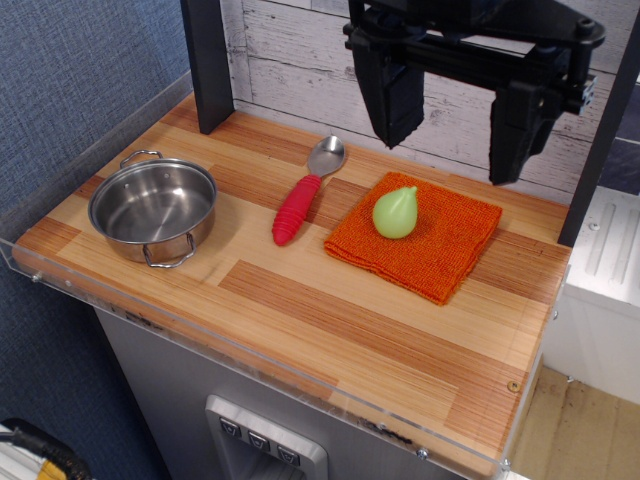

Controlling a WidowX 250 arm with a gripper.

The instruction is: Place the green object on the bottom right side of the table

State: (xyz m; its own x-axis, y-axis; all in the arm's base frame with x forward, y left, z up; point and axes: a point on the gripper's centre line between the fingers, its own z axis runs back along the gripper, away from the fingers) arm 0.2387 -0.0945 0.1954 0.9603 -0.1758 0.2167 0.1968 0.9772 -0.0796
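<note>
Green object (396, 212): right of centre frame, on orange cloth (440, 250); likely light, smooth, slippery.
Your hold: pinch the wide lower body.
Gripper (457, 125): upper right, fingers spread, empty.
Surface (330, 320): lower right bare.

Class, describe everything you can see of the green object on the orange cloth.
The green object is a small, smooth, pale lime-green pear shape, seemingly plastic, with its pointed tip toward the upper right. It lies on the orange woven cloth, left of the cloth's middle, touching nothing else. The gripper hangs open above it, apart.
</note>
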